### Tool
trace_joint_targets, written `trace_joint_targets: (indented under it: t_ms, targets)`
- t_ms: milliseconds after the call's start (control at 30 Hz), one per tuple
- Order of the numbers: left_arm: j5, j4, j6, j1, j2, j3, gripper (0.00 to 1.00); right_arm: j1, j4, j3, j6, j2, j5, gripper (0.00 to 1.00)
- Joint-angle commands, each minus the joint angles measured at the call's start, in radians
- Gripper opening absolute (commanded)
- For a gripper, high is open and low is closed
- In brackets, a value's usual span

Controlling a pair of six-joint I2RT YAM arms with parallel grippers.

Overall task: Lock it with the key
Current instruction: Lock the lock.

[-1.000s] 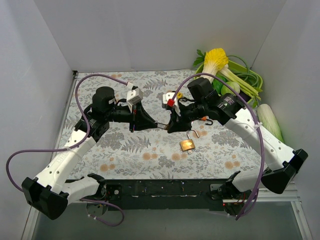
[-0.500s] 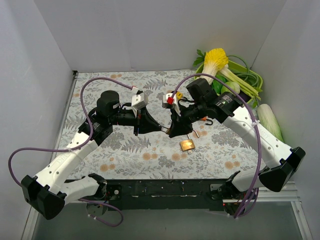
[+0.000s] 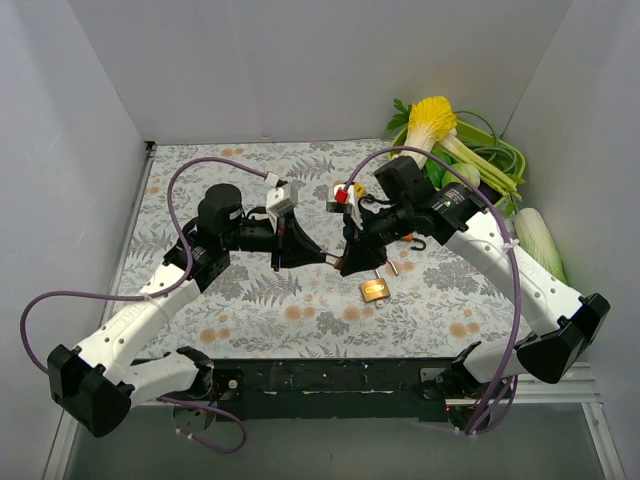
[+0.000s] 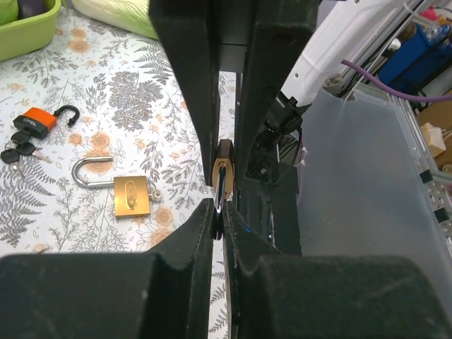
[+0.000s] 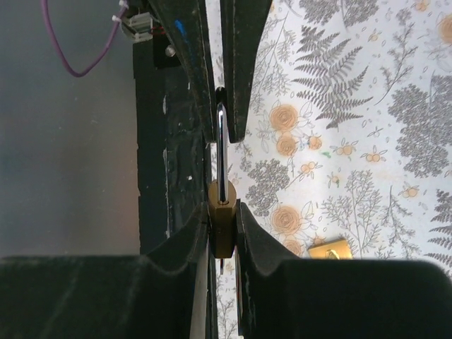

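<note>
Behind the held padlock [image 5: 224,215], green tub [image 4: 25,32] holds cabbage [image 3: 432,118] (yellow-topped) and greens [image 3: 490,155].

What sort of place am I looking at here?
Probably a robotics lab test cell: white panel walls box in a floral-covered table, with vegetables and a brass padlock set out as props.

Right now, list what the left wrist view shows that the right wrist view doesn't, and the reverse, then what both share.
Only the left wrist view: an orange padlock with its shackle open, a bunch of keys beside it, a green bin, and the whole brass padlock lying on the cloth. Only the right wrist view: the shackle along its length, running into the small brass lock. Both: the left gripper shut on the shackle and the right gripper shut on the small brass lock, tip to tip.
</note>
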Motion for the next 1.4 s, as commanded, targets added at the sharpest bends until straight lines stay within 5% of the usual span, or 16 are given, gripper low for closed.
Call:
trace_joint_targets:
  t_ms: [0, 100, 267, 400, 500, 733, 1367]
  targets:
    - [0.072, 0.017, -0.158, 0.056, 0.052, 0.013, 0.0, -0.009, 0.37, -0.007, 0.028, -0.021, -0.124, 0.01]
    - [0.111, 0.04, -0.21, 0.179, 0.076, 0.043, 0.03, -0.026, 0.425, -0.065, 0.058, -0.04, -0.087, 0.01]
    - [0.002, 0.125, -0.406, 0.276, 0.073, 0.078, 0.58, -0.083, 0.627, -0.13, 0.213, -0.05, 0.07, 0.01]
    - [-0.154, 0.129, -0.592, 0.383, 0.096, 0.106, 0.8, -0.097, 0.788, -0.137, 0.314, -0.03, 0.231, 0.01]
    - [-0.236, 0.12, -0.761, 0.425, 0.13, 0.113, 0.88, -0.094, 0.856, -0.148, 0.373, -0.014, 0.348, 0.01]
    - [-0.386, 0.2, -0.964, 0.416, 0.133, 0.069, 0.9, -0.046, 0.86, -0.055, 0.443, 0.104, 0.623, 0.01]
    - [-0.647, 0.108, -0.912, 0.242, 0.141, 0.04, 0.73, 0.092, 0.896, 0.004, 0.492, 0.195, 0.697, 0.01]
